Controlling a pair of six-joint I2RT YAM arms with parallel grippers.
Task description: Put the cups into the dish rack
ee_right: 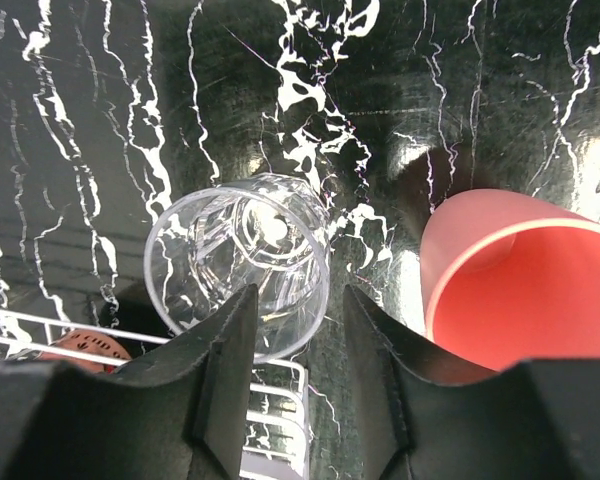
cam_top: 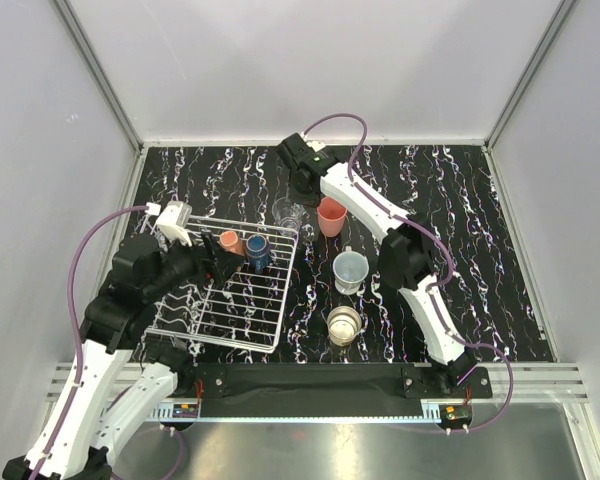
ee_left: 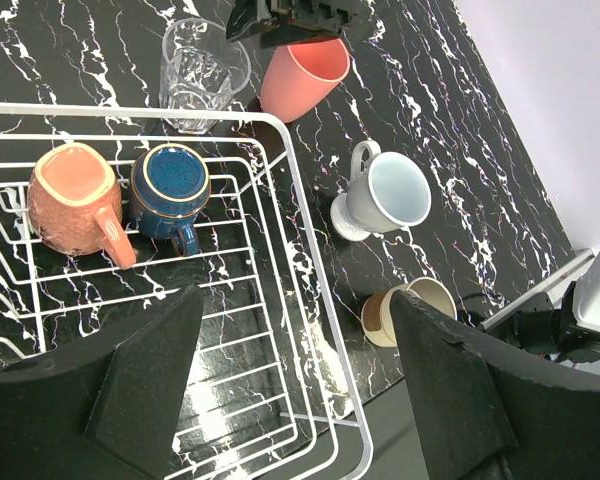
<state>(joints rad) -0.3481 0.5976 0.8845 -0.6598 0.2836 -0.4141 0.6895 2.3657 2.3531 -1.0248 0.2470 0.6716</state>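
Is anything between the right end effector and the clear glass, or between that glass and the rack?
Nothing visible. The right end effector straddles the wall of the clear glass, which stands outside the far rim of the dish rack. Inside, the salmon mug and dark blue cup sit nearby.

A black counter [cam_top: 490, 260] veined with white is enclosed by pale walls [cam_top: 310, 60] on three sides

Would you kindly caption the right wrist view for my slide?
Right gripper, jaws apart, at the clear glass's rim; coral-red tumbler alongside.
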